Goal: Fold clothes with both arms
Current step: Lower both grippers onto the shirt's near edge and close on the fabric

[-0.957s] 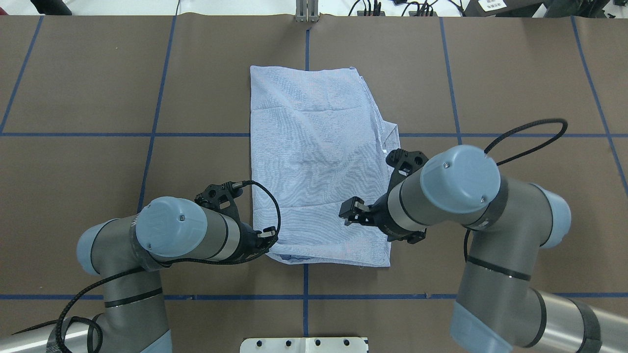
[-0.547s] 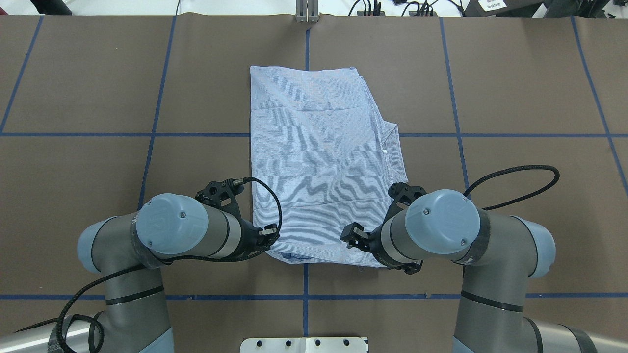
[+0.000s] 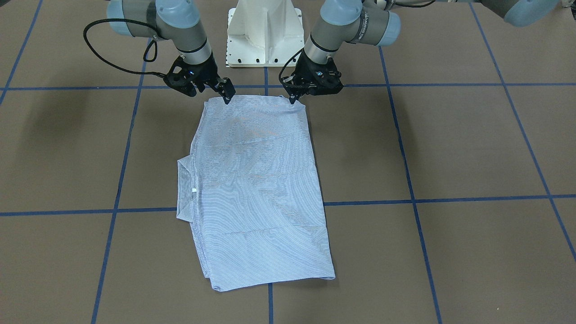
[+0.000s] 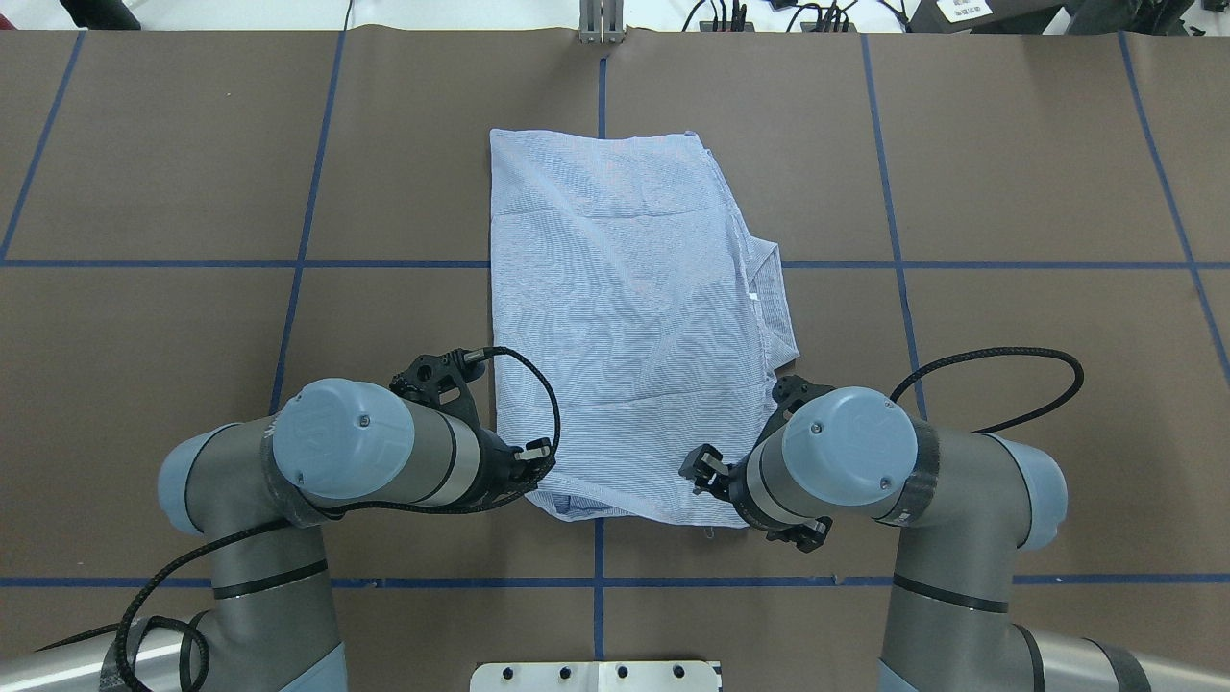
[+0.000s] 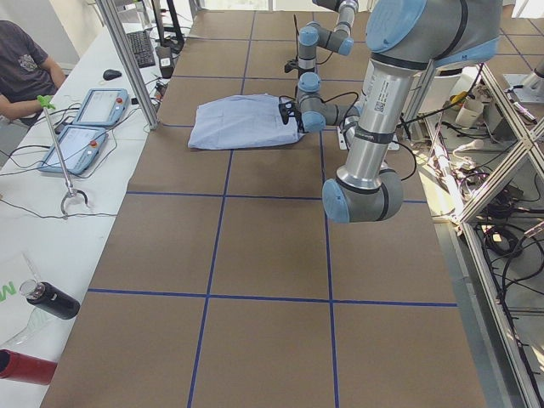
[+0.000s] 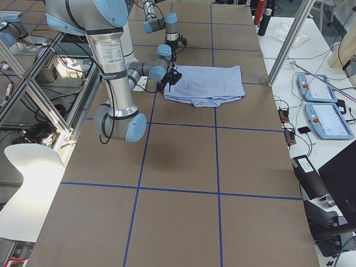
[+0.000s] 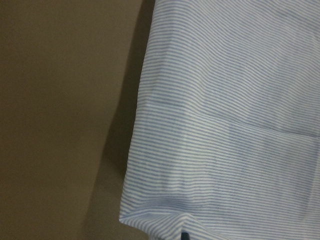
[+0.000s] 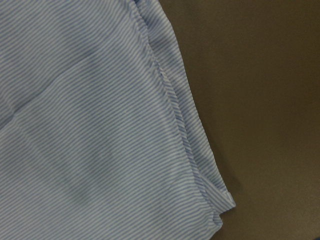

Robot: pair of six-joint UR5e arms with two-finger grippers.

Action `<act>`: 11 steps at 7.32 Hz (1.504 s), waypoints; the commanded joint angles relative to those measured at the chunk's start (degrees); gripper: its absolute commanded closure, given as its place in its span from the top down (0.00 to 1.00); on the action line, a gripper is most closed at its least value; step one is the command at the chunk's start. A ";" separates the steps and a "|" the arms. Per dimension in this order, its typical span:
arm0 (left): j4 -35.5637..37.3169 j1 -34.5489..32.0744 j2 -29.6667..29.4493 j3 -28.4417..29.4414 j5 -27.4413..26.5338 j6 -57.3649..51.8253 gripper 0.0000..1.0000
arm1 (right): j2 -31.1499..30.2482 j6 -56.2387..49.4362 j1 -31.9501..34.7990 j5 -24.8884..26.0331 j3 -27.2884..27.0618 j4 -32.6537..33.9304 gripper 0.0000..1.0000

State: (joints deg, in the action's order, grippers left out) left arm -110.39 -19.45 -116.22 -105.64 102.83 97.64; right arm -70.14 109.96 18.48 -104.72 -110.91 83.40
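Near the middle of the overhead view, the shirt (image 4: 625, 317) lies flat on the brown table (image 4: 144, 192). It's folded into a tall rectangle, so no sleeves show. The collar (image 4: 774, 298) pokes out of its right edge, and in the front-facing view there's a small white neck label (image 3: 194, 190) beside it.

The left gripper (image 4: 540, 461) is at the shirt's lower left corner. Its fingers look pinched together on the fabric, and the left wrist view shows that corner puckered up next to a dark fingertip (image 7: 184, 235) at the bottom edge.

The right gripper (image 4: 700, 466) is over the lower right part of the shirt, just inside the corner. Its fingers look parted and I can't see any cloth between them. The right wrist view only shows the corner lying on the table.
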 commanded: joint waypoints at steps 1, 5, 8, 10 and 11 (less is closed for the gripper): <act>0.00 -0.07 0.03 0.00 0.00 0.00 0.00 | 0.53 0.16 -0.64 0.04 1.39 0.27 1.00; 0.00 -0.07 0.03 0.00 -0.09 0.00 0.00 | 0.71 0.08 -1.52 0.04 3.06 0.27 1.00; 0.00 -0.07 0.03 0.00 -0.09 0.00 0.00 | 0.71 0.08 -1.52 0.04 3.94 0.27 1.00; 0.00 -0.15 0.12 0.09 -0.09 0.00 0.00 | 0.80 0.08 -1.52 0.04 4.03 0.27 1.00; 0.00 -0.07 0.12 0.09 -0.09 0.00 0.00 | 0.89 0.08 -1.52 0.04 4.03 0.27 0.99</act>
State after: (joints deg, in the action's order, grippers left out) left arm -110.39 -19.55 -116.13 -105.59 102.74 97.65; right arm -69.34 110.04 16.96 -104.68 -106.93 83.67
